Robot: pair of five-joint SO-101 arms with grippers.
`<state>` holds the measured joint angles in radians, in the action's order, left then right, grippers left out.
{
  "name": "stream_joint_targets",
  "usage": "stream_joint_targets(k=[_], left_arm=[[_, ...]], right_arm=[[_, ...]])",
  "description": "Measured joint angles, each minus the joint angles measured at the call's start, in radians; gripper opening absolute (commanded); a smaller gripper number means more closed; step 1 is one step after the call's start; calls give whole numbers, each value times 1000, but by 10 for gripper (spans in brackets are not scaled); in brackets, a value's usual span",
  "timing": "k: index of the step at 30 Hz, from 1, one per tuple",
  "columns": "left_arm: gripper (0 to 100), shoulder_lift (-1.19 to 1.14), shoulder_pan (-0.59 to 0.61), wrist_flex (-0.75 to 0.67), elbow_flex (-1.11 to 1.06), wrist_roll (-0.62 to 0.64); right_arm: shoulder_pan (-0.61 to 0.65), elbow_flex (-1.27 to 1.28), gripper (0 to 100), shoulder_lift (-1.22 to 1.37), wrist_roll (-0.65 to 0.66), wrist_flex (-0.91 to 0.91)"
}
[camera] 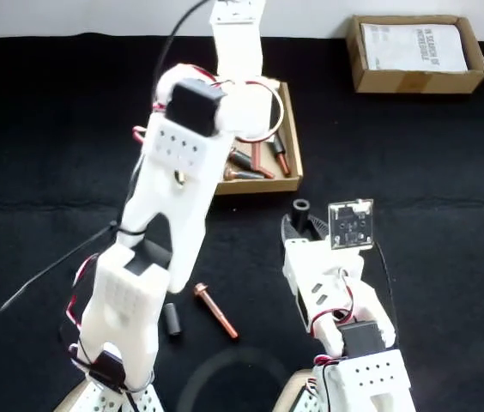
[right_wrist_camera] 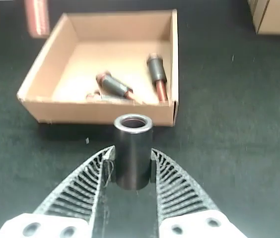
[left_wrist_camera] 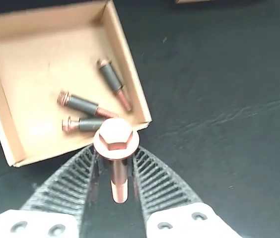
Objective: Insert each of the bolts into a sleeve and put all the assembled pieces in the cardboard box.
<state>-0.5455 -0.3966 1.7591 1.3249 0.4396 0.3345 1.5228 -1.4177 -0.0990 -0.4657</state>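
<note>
My left gripper (left_wrist_camera: 115, 154) clamped a copper hex-head bolt (left_wrist_camera: 116, 141) above the shallow cardboard box (left_wrist_camera: 130, 74). My right gripper (right_wrist_camera: 132, 154) pinched a dark metal sleeve (right_wrist_camera: 132, 148) upright, nearer. Any tilt could have jammed the bolt on its rim.

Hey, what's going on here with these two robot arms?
The left gripper is shut on a copper hex-head bolt by the open cardboard box, which holds three assembled pieces. The right gripper is shut on an upright dark grey metal sleeve, short of the box. A spare copper bolt and a spare dark sleeve lie loose on the black table.
</note>
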Motion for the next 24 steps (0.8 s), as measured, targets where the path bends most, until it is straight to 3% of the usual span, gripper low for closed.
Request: stream_joint_targets(k=[8,14,21,24], left_arm=[[8,132,-71,3,0,-52],[8,304,-163,8,-60,-172],[8,669,-183,0,-514,-201],[8,787,-169,-89,-724,-201]], right_arm=[[68,5,7,0,0,49],[103,5,7,0,0,54],[104,5,7,0,0,55],[104,5,7,0,0,55]])
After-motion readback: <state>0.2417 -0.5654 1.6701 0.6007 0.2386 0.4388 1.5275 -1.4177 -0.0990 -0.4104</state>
